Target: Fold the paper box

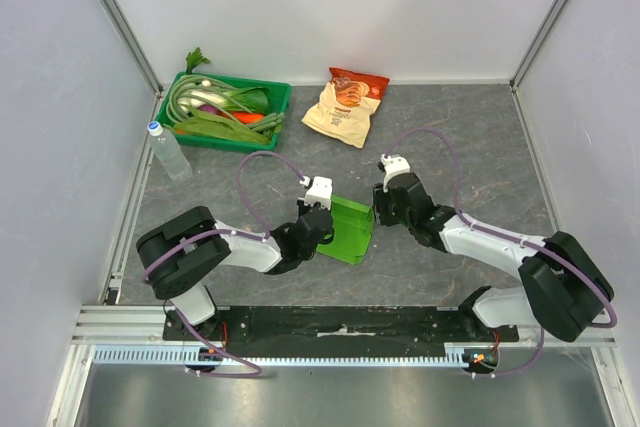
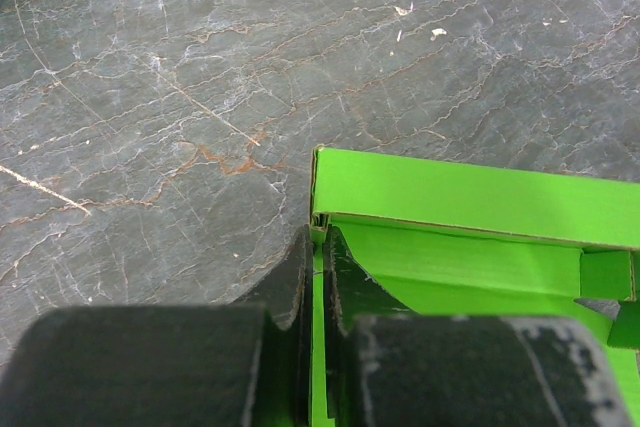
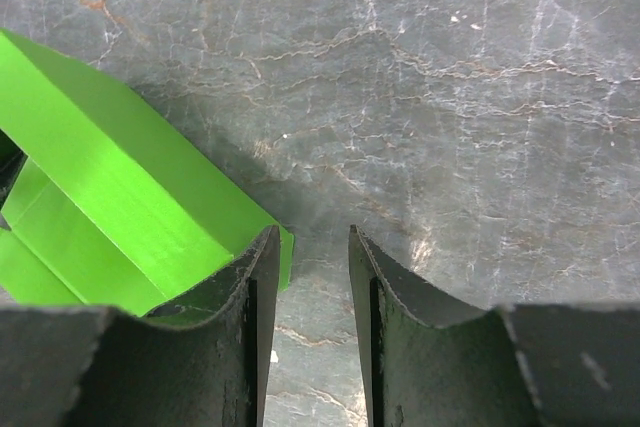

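The paper box [image 1: 352, 230] is a bright lime-green cardboard box, partly formed, lying on the dark table between my two arms. My left gripper [image 1: 322, 224] is shut on the thin edge of one box wall; in the left wrist view that green wall runs up between the pinched fingertips of the left gripper [image 2: 320, 244], and the paper box [image 2: 470, 197] spreads to the right with a raised side panel. My right gripper [image 1: 381, 209] sits at the box's right side. Seen from the right wrist, the right gripper [image 3: 313, 239] is open over bare table, and the paper box [image 3: 110, 197] lies just outside its left finger.
A darker green tray [image 1: 240, 80] of vegetables stands at the back left, and a beige-and-red snack bag [image 1: 345, 105] lies at the back centre. A clear water bottle [image 1: 168, 152] stands by the left wall. White walls enclose the table on three sides.
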Controlling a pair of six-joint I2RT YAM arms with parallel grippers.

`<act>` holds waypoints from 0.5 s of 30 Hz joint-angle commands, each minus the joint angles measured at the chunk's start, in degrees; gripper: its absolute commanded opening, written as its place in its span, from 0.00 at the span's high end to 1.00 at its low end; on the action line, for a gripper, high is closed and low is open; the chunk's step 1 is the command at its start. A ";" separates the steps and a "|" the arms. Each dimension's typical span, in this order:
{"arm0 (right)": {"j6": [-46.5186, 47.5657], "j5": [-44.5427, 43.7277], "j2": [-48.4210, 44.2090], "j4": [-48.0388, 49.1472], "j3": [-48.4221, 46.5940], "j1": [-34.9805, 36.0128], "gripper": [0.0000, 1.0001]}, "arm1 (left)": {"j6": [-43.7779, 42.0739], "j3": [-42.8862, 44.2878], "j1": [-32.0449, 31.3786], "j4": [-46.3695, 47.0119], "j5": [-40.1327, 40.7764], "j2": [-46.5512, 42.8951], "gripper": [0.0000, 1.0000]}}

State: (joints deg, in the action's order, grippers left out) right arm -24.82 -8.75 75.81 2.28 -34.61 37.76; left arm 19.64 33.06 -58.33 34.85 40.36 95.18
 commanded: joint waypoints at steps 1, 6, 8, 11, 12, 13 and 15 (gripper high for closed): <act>0.74 3.66 -0.31 0.97 0.16 0.83 0.59 | 1.10 1.04 -0.74 -0.05 -0.19 -0.60 0.98; -3.83 -7.59 -1.54 -13.17 -1.86 0.91 0.57 | 1.19 0.87 -0.74 -0.22 -0.10 -0.61 0.98; -4.27 -7.77 -1.63 -16.15 -2.21 0.91 0.56 | 1.10 0.95 -0.82 -0.22 -0.10 -0.43 0.98; -2.87 -5.84 -3.21 -13.03 0.06 0.91 0.56 | 1.19 0.96 -0.83 -0.13 -0.10 -0.43 0.98; -2.26 -5.31 -3.91 -11.88 0.42 1.00 0.56 | 1.19 0.96 -0.83 -0.05 -0.19 -0.43 0.98; -1.64 -5.40 -4.26 -10.73 0.77 1.00 0.56 | 1.19 0.96 -0.91 0.04 -0.19 -0.43 0.98; -0.76 -7.15 -3.22 -10.02 -0.01 1.09 0.56 | 1.19 0.96 -0.91 0.04 -0.19 -0.34 0.98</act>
State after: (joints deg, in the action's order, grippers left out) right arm -27.24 -13.28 73.73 -10.31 -34.09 38.44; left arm 19.64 33.06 -58.65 34.85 40.32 95.18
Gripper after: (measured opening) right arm 0.441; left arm 0.043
